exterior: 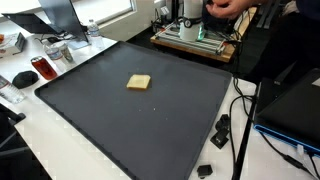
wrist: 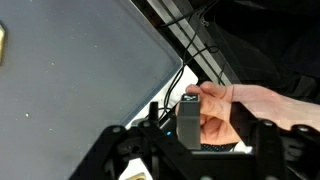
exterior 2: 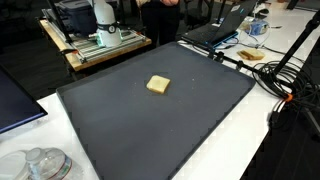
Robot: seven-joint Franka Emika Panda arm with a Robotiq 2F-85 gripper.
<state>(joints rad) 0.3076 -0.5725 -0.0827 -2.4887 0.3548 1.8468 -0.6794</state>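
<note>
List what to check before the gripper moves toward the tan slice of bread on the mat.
1. Fingers apart: ok.
2. Space between them free: not ok; a person's hand holds a grey device there.
3. Tan slice of bread lying flat on the dark mat: ok.
4. Nothing touching the bread: ok.
5. Fingers' height over the mat: well above it; neither exterior view shows them.
6. Cables off the mat: ok.
</note>
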